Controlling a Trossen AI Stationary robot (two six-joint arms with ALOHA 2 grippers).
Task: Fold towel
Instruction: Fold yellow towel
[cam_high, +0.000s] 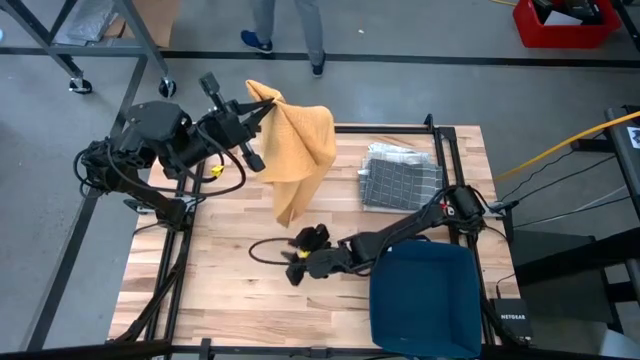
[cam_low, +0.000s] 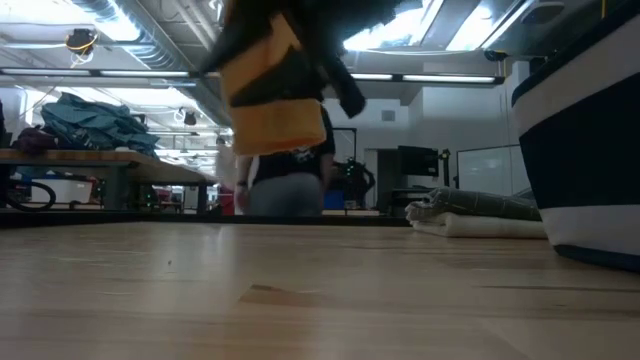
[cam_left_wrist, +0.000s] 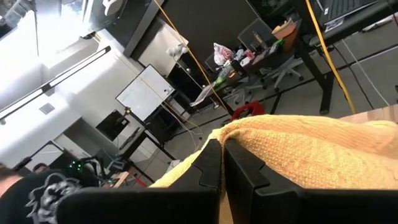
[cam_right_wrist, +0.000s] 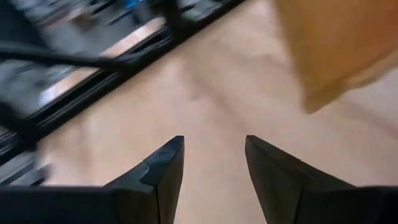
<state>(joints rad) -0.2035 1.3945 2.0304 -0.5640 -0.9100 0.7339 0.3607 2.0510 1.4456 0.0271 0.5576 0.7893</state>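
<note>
The yellow towel (cam_high: 298, 150) hangs in the air in the upper middle of the high view, pinched at one top corner and draping down to a narrow tail above the wooden desk (cam_high: 230, 290); in the low view it shows as a yellow shape (cam_low: 262, 95) at the top centre, clear of the desk surface. The left gripper (cam_high: 262, 108), reaching in from the upper left, has its fingers pressed together on that corner, and the left wrist view shows the cloth (cam_left_wrist: 311, 149) bunched right at the dark fingertips (cam_left_wrist: 214, 155). The right gripper (cam_high: 297, 258) sits low in the centre of the high view, just below the towel's tail, its fingers (cam_right_wrist: 161, 168) spread with bare wood between them. A folded grey towel (cam_high: 400, 178) lies toward the upper right of the desk, and a blue bin (cam_high: 425, 300), or possibly a bag, stands at the lower right. A person's legs (cam_high: 290, 25) show at the top edge.
</note>
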